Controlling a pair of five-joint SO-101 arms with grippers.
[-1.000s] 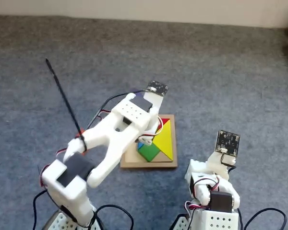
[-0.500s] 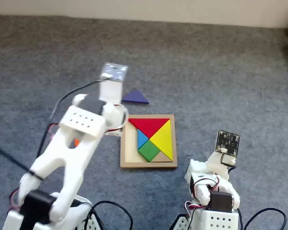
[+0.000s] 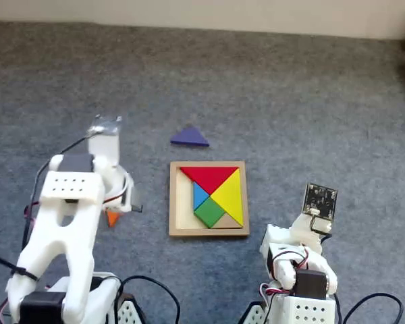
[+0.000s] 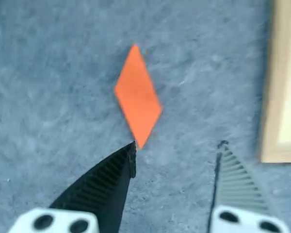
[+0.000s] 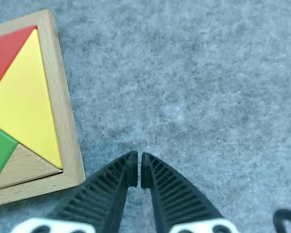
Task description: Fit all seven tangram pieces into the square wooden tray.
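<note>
- Left gripper (image 4: 177,145) hangs over the carpet (image 3: 310,101), left of the tray. Its jaws are spread wide and hold nothing.
- Orange piece (image 4: 137,94), a slanted four-sided shape, lies flat on the carpet just ahead of that gripper. One corner is by a fingertip, and the piece is well clear of the tray.
- Purple triangle (image 3: 189,137) lies on the carpet just past the tray's far edge.
- Tray (image 3: 208,232) holds the red (image 3: 209,177), blue (image 3: 200,195), green (image 3: 208,212) and yellow (image 3: 229,199) pieces. Its left strip is bare wood, and a plain wood triangle fills the near right corner.
- Right gripper (image 5: 139,169) sits over the carpet by the tray's near right corner. Its jaws are closed, tips almost touching, with nothing between them.
</note>
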